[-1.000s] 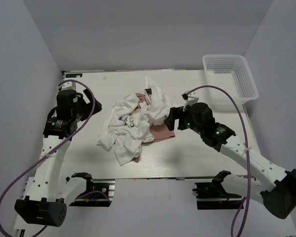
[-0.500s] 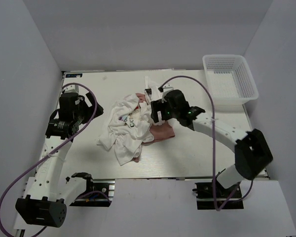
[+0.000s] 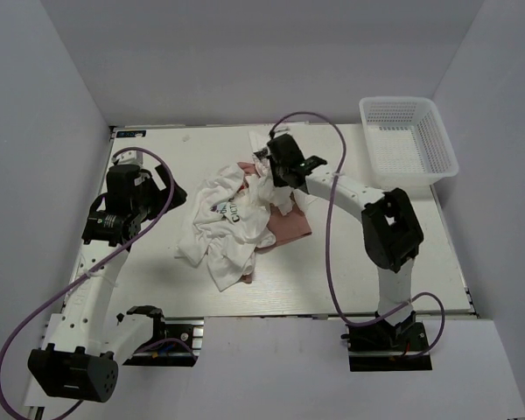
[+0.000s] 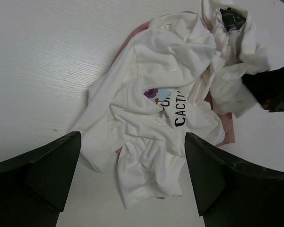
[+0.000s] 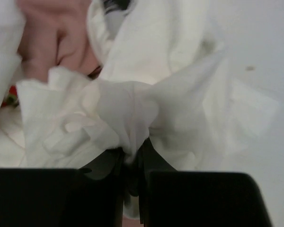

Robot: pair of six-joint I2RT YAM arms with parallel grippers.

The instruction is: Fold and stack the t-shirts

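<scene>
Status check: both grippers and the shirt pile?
Left gripper open, holding nothing. Right gripper shut on white cloth t-shirt fold. Dusty pink cloth t-shirt underneath, nothing folded. White plastic mesh basket apart, far right.

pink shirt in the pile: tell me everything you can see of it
The pink t-shirt is plain dusty pink soft cloth with no print showing. It lies on the table at the bottom of the crumpled pile, mostly buried under the white t-shirts. Only its edges show: a broad flat patch on the pile's right side, a strip at the far side, a sliver at the near edge. Sleeves and collar are hidden. The right gripper pinches white cloth, not this shirt.
</scene>
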